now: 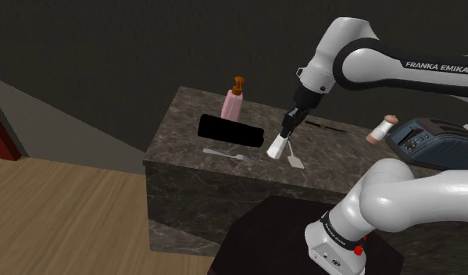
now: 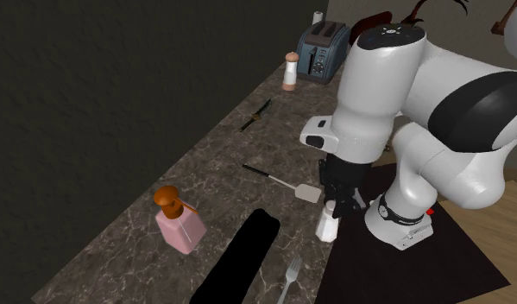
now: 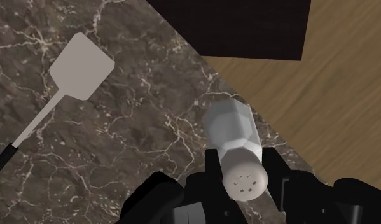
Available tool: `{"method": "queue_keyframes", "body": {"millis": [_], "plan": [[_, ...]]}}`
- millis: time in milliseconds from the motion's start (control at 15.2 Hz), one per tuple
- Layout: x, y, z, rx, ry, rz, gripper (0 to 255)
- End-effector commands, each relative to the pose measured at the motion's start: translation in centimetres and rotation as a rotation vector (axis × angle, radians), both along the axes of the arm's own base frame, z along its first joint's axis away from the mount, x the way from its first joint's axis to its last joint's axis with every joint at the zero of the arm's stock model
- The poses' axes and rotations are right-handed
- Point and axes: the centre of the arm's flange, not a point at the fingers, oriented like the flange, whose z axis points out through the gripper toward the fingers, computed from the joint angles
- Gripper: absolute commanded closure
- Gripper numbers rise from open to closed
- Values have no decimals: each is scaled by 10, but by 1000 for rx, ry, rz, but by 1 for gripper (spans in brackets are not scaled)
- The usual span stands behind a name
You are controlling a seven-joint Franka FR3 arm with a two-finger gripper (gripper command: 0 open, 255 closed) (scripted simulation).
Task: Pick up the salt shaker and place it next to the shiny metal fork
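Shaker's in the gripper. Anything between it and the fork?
Nothing visible. Bare counter runs from the salt shaker to the fork. The spatula lies on the shaker's other side, away from the fork.

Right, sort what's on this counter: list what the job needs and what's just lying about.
Job: salt shaker, clasped in the tool; fork.
Lying about: spatula, pink soap dispenser, knife, toaster, grinder.
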Motion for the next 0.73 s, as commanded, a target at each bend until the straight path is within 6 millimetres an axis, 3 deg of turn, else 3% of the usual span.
{"method": "queue_keyframes", "body": {"millis": [0, 660], "plan": [[1, 0, -11, 0, -1, 0, 255], [1, 0, -64, 0, -1, 0, 255]]}}
